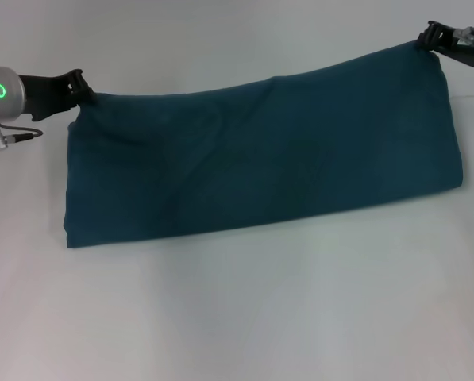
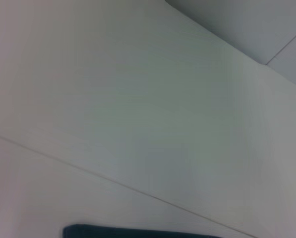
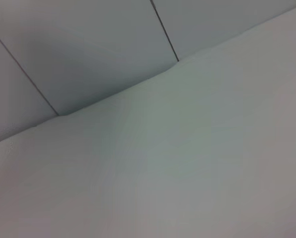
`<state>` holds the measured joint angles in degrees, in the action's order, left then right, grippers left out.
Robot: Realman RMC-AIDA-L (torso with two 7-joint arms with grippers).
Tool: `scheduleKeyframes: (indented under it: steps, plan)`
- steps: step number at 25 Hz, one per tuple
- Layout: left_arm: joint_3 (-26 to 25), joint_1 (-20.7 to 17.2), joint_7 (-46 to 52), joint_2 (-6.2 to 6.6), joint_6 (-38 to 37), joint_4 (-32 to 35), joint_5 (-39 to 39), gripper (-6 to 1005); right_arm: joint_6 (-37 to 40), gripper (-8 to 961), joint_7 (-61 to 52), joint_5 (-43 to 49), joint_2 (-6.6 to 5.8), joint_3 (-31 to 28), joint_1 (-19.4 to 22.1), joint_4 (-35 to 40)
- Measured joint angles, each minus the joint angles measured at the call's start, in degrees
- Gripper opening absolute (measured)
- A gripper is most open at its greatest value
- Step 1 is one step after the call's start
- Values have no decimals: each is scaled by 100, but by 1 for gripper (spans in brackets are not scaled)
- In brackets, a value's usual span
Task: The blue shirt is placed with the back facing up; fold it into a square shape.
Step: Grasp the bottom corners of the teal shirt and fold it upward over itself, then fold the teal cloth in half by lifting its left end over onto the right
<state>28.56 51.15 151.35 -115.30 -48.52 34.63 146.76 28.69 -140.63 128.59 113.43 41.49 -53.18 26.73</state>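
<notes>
Shirt: the large dark teal-blue soft cotton shirt (image 1: 260, 155) lies folded into a long band across the middle of the head view, plain side up, on the white bench (image 1: 237, 317).
Left pincer (image 1: 84, 89): upper left, clamped on the band's far left corner.
Right pincer (image 1: 429, 38): upper right, clamped on the far right corner.
Left wrist view: a dark cloth edge (image 2: 138, 231) at the bottom.

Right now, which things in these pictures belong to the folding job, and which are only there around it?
Part of the job:
- the blue shirt, lying as a long band on the table
- left end effector, at the shirt's far left corner
- right end effector, at its far right corner

Only there:
- the white table
</notes>
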Motion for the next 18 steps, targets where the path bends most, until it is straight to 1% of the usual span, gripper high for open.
scheduleKeyframes:
  steps: [6,9,12,15,16,17,18]
  plan:
    - [-7,-27,-15,-23,91,-1,-9,40,-63,22,0,-6,-8,30,-27,-31]
    - [-19,-55,-19,-33,184,-1,-47,40,-31,30,0,0,-38,62,-28,-3]
    - [-15,-80,-19,-48,242,-1,-99,85,-10,43,0,2,-106,207,-56,-18]
    - [-23,-93,-10,-88,273,9,-112,131,-34,107,-29,2,-207,294,-105,-73]
    - [-36,-97,-7,-99,274,22,-117,146,-11,129,-56,2,-287,299,-119,-79]
    - [-41,-107,-5,-106,274,31,-136,161,33,151,-66,1,-335,294,-120,-78]
    - [-49,-121,-4,-108,271,45,-166,176,33,172,-66,1,-335,294,-120,-78]
